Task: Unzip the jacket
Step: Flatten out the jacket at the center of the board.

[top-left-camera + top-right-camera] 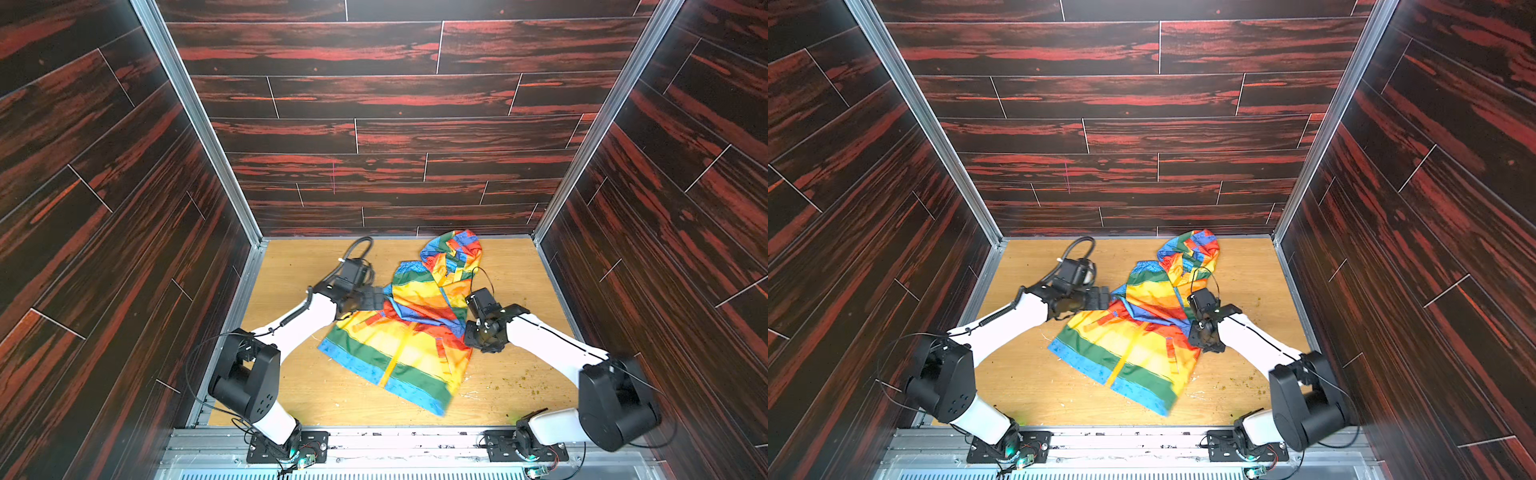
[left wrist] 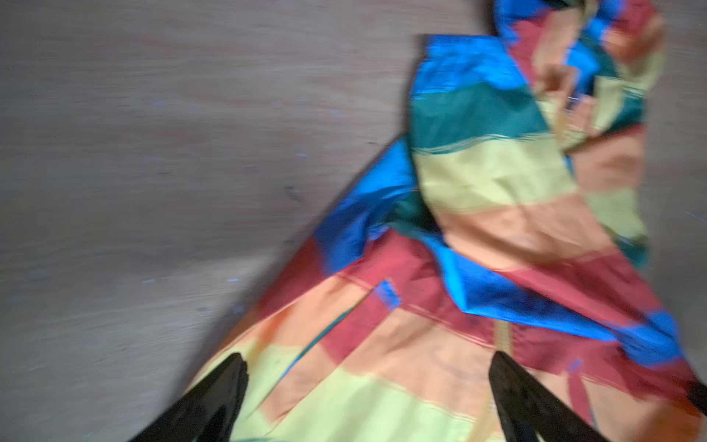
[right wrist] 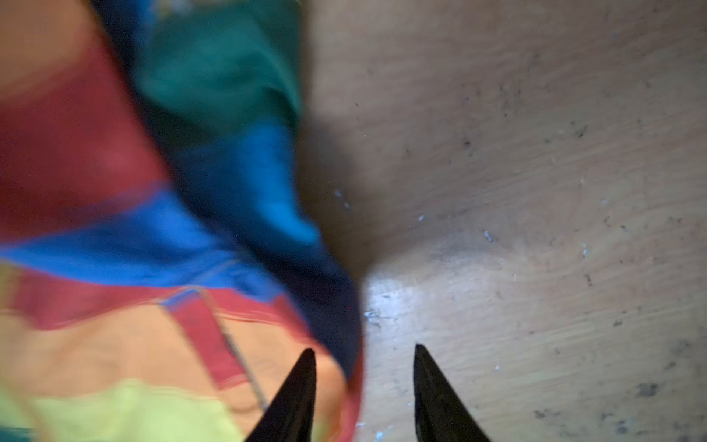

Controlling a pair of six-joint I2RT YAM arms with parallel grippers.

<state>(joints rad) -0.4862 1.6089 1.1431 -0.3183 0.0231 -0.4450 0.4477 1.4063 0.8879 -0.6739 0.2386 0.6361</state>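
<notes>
Striped jacket [image 1: 409, 332] [image 1: 1142, 332] lying flat but crumpled on the wooden tabletop [image 1: 299, 374], between the two tools. No writing can be read. A small blue tab [image 2: 388, 292] at the upper end of a slanted pocket is too blurred to show whether it carries any. Left tool [image 1: 380, 297] [image 2: 369, 359]: at the jacket's edge on the robot's left side, about level with the chest. Its fingers are spread wide over the orange and yellow stripes, with nothing pinched between them. The yellow zipper [image 1: 397, 357] [image 2: 503, 336] runs just beside one fingertip in the left wrist view. Right tool [image 1: 484, 336] [image 3: 363, 349]: at the jacket's opposite edge. Its fingers are parted by a clear gap, one over the orange cloth and one over bare tabletop, with the jacket's border lying between them. Whether either finger touches the cloth cannot be told. In both top views the zipper is visible from the blue hem up to mid-body. Above that, a folded sleeve [image 1: 419, 307] crosses the front and hides it, and the slider cannot be made out. The hood [image 1: 453, 249] lies bunched at the jacket's end farthest from the hem. Both wrist views are motion-blurred, and each shows only the fingertips. Small greenish specks [image 1: 528, 380] lie on the tabletop near the jacket's right-tool side.
</notes>
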